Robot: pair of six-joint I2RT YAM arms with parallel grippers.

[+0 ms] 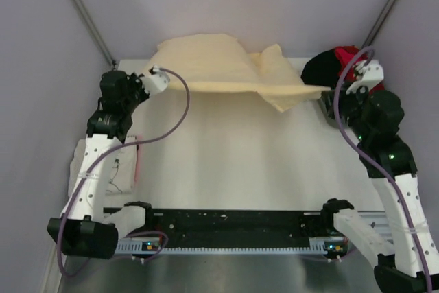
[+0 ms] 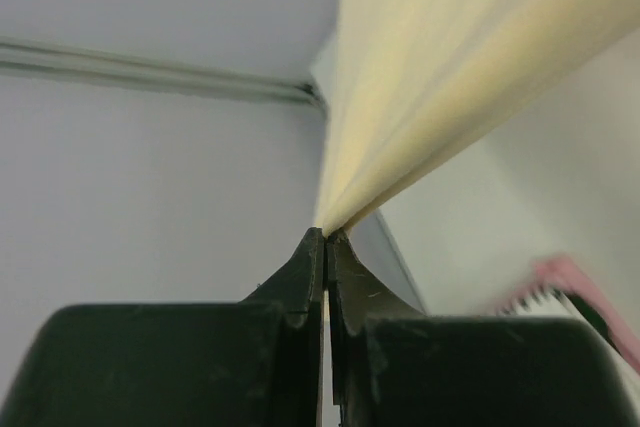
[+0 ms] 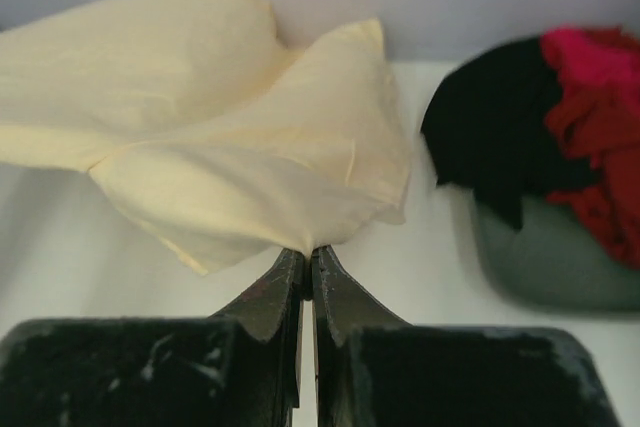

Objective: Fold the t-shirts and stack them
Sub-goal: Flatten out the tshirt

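Observation:
The pale yellow t-shirt (image 1: 212, 66) hangs stretched between both grippers over the far part of the table. My left gripper (image 1: 147, 72) is shut on its left edge; the left wrist view shows the cloth (image 2: 450, 67) running out from the closed fingertips (image 2: 326, 235). My right gripper (image 1: 328, 90) is shut on its right edge, and the cloth (image 3: 200, 127) bunches at the closed tips (image 3: 307, 250). A black t-shirt (image 1: 319, 68) and a red t-shirt (image 1: 348, 58) lie heaped at the back right. A white printed t-shirt (image 1: 122, 168) lies at the left under my left arm.
The black (image 3: 490, 137) and red (image 3: 595, 107) shirts rest on a grey-green tub (image 3: 540, 267) just right of my right gripper. Pale walls enclose the table at the back and sides. A black rail (image 1: 233, 221) with the arm bases runs along the near edge.

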